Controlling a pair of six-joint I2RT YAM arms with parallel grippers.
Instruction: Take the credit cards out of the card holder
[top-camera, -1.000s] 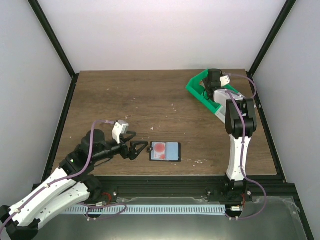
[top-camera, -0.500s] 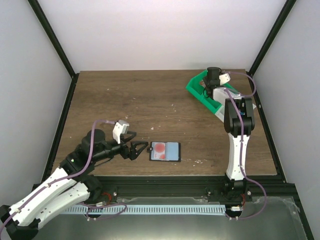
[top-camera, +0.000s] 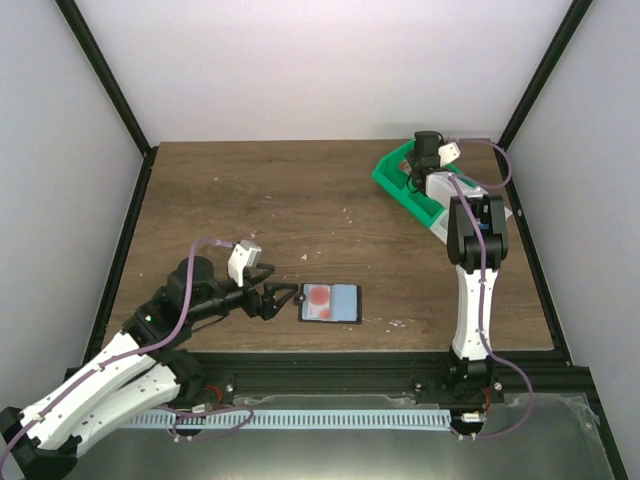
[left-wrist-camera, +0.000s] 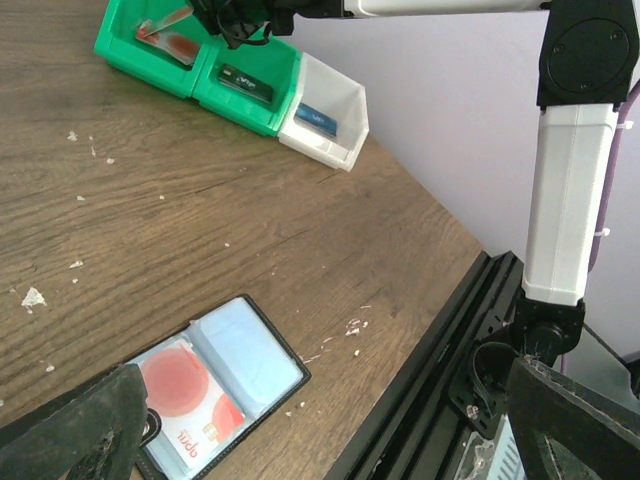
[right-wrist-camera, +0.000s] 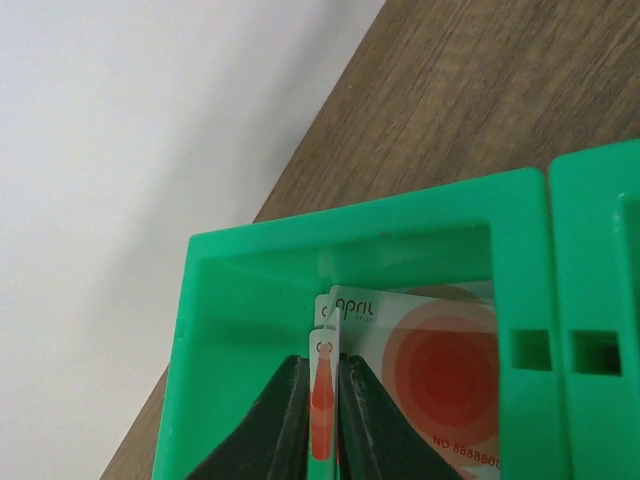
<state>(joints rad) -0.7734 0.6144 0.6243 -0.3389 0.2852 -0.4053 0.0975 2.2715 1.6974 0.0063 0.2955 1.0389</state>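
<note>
Right gripper (right-wrist-camera: 322, 368): down inside the green bin (right-wrist-camera: 340, 245) at the far right corner of the table (top-camera: 250, 200). Jaws narrow, flanking a thin card (right-wrist-camera: 321, 400) that stands on edge. Pressing it or merely beside it: cannot tell, too close and edge-on. Second card (right-wrist-camera: 430, 365), pale with red rings, in the same compartment, right against the first.

Left gripper (top-camera: 286, 298): spread wide, holding nothing, high over the wood just left of the card holder (top-camera: 342, 303).

Card holder: open and flat near the front edge, well apart from the bin. Left panel carrying a pale card (left-wrist-camera: 178, 388) with a big red circle; right panel showing only blue.

Handling, as judged:
- Pale card light, thin, stiff with slight flex, slick on the face. Seated flush in its pocket, so no purchase from straight above.
- Best hold probably an exposed edge, pinched across the thickness once slid partly out of the pocket.
- Holder itself light and hinged; likely to skate across the wood or fold shut if the card drags. Worth pinning the blank panel while pulling.
- Squeeze gently: enough to stop a slip, not enough to bow the card.
</note>
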